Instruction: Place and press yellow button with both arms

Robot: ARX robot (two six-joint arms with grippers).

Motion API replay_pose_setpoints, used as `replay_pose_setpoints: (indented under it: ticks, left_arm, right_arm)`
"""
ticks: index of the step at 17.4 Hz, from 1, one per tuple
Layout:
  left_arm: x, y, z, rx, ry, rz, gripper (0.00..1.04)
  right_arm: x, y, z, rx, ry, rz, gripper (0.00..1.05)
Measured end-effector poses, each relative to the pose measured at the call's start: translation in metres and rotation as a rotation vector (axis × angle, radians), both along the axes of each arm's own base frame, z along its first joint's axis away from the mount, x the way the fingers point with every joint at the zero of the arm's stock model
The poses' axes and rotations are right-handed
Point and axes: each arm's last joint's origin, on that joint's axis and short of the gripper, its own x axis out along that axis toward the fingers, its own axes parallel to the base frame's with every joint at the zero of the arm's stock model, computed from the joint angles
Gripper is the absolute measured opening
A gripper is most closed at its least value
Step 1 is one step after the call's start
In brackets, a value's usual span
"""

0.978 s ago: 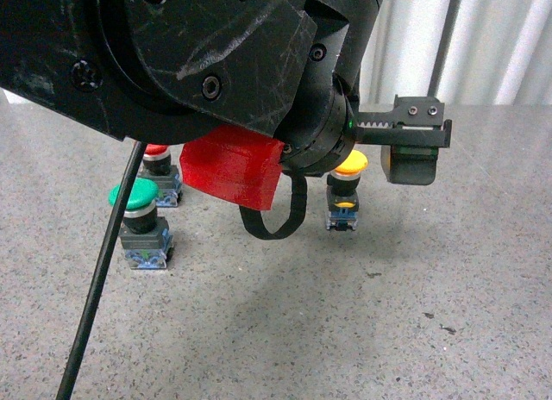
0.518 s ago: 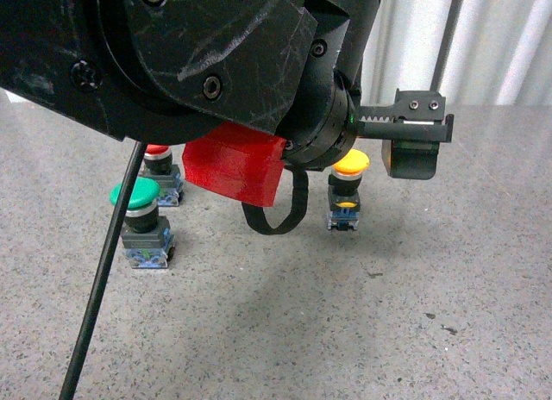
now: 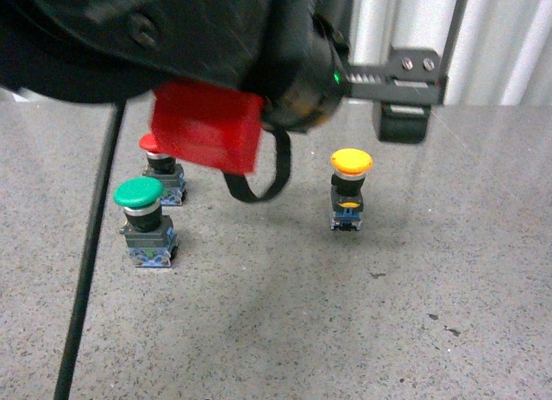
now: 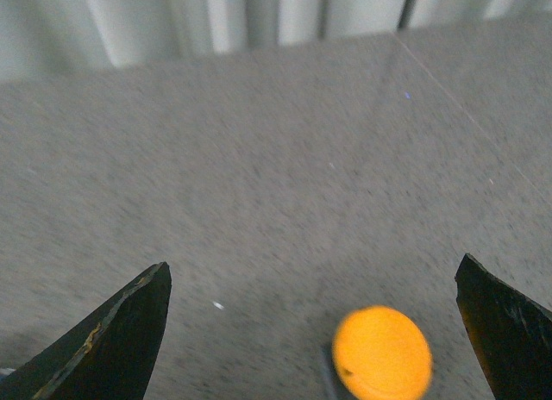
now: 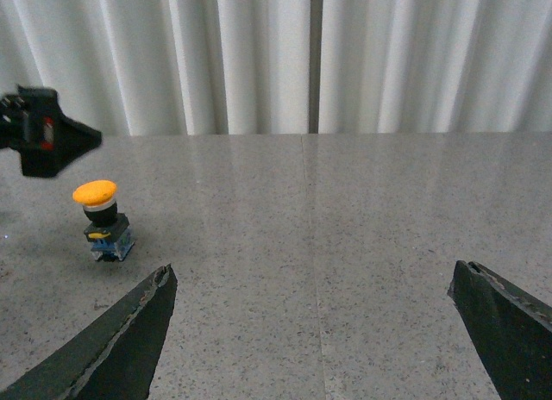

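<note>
The yellow button stands upright on the desk, touched by nothing. The left claw hangs above and near it, spread wide and empty. The right claw, also spread and empty, is well apart. Placing looks done, I judge; the press is not yet made.

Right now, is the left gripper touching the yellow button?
Apart. The left wrist view shows the yellow button between the open left gripper fingers, with bare table separating its cap from each.
</note>
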Motion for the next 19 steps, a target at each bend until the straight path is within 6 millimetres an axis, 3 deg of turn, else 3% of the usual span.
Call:
replay_pose_setpoints:
  ticks: [6,8,10,13,14,16,19]
  left_arm:
    - [-0.002,0.034,0.032,0.031,-0.137,0.079,0.98]
    - [-0.010,0.071,0.054,0.092,-0.253,0.180,0.98]
    - [-0.033,0.102,0.069,0.173,-0.347,0.232,0.98]
    - [-0.087,0.132,0.085,0.245,-0.435,0.229,0.96]
    - [-0.106,0.147,0.083,0.190,-0.400,0.223,0.85]
    - [-0.143,0.180,0.053,0.066,-0.363,0.280,0.64]
    - [-0.164,0.199,0.024,-0.010,-0.360,0.276,0.31]
  right_arm:
    - [0.000,0.000,0.000,0.000,0.000,0.000,0.98]
    - [0.000,0.000,0.000,0.000,0.000,0.000,0.98]
    - [0.000,0.000,0.000,0.000,0.000,0.000,0.98]
    - [0.000,0.000,0.000,0.000,0.000,0.000,0.98]
    - [0.000,0.000,0.000,0.000,0.000,0.000,0.98]
    - [0.000,0.000,0.000,0.000,0.000,0.000,0.98]
    - [0.000,0.000,0.000,0.000,0.000,0.000,0.98]
